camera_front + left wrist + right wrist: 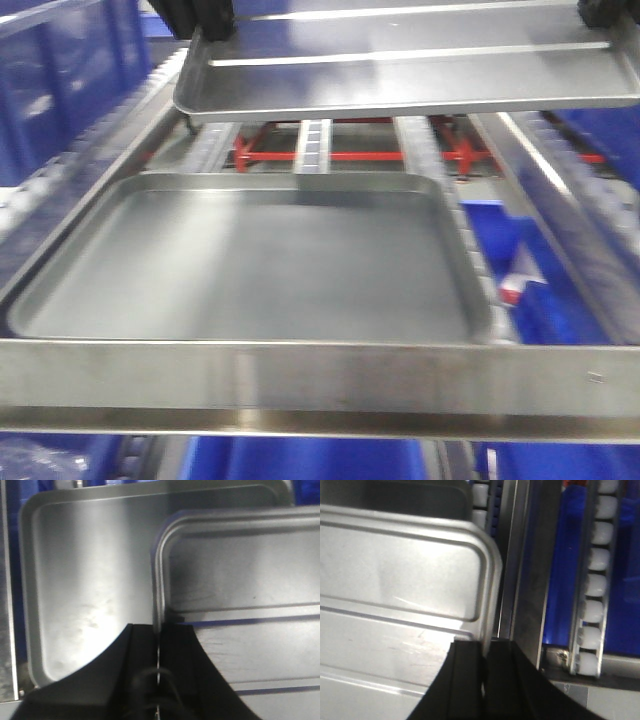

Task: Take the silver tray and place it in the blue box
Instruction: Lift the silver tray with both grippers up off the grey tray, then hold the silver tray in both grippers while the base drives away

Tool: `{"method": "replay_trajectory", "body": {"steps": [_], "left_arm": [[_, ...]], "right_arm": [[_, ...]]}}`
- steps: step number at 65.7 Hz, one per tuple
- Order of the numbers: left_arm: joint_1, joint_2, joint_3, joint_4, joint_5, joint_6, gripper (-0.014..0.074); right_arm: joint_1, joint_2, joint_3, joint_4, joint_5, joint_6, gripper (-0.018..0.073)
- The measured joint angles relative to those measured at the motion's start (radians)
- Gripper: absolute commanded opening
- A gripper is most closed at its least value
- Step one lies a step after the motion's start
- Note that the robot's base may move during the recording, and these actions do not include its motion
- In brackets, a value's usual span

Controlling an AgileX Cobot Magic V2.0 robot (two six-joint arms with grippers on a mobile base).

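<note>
A small shiny silver tray [400, 70] with two long ridges across its base hangs in the air at the top of the front view, level, above the far edge of a larger dull grey tray [250, 270]. The silver tray's long axis runs left to right, and each arm holds one short end. The left gripper [157, 652] is clamped narrow on the thin rim of the left end, seen from its wrist camera with the grey tray below. The right gripper [485, 665] is pinched the same way on the right end's rim. Neither arm is nearer; the tray spans the gap between them. The grey tray lies flat on a metal roller rack [430, 150] with a red frame [350, 155] beneath it. A ribbed blue crate, probably the blue box [60, 80], stands at the far left, beside and below the held tray, so the carry likely goes leftward. More blue plastic shows lower right and along the bottom edge. Count: one silver tray, one grey tray, two grippers, at least three blue patches.
</note>
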Motion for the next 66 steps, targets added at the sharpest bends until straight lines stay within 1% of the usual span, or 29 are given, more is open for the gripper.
{"method": "replay_trajectory", "body": {"steps": [66], "left_arm": [[0.0,0.0,0.0,0.0,0.002,0.0,-0.0104]], "right_arm": [[0.0,0.0,0.0,0.0,0.0,0.001,0.006]]}}
